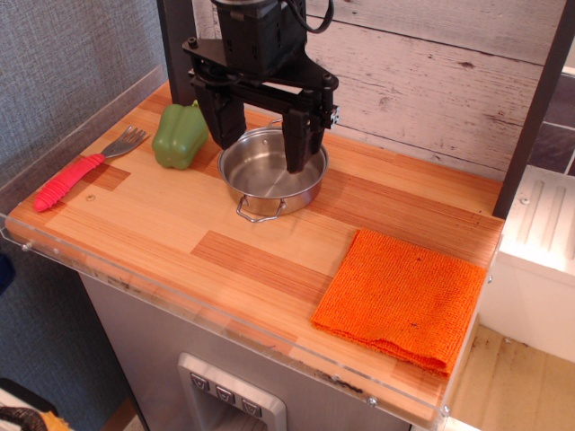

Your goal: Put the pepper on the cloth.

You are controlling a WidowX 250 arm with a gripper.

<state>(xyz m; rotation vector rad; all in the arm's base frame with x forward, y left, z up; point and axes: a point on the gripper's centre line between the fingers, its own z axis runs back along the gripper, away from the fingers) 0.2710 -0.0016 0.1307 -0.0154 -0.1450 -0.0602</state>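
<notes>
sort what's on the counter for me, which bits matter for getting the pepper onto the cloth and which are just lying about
For the job:
pepper, back left, beside the pot
cloth, front right
gripper, open, above the pot

Just lying about:
pot, nothing in it
fork, red handle, left edge

Butcher-block wooden counter (269, 260), clear acrylic edging along front and left. Whitewashed plank wall (431, 72) behind, weathered. Grey textured panel (63, 63) at left. Dark upright post (535, 108) at right; white cabinet (539, 260) beside it.
</notes>
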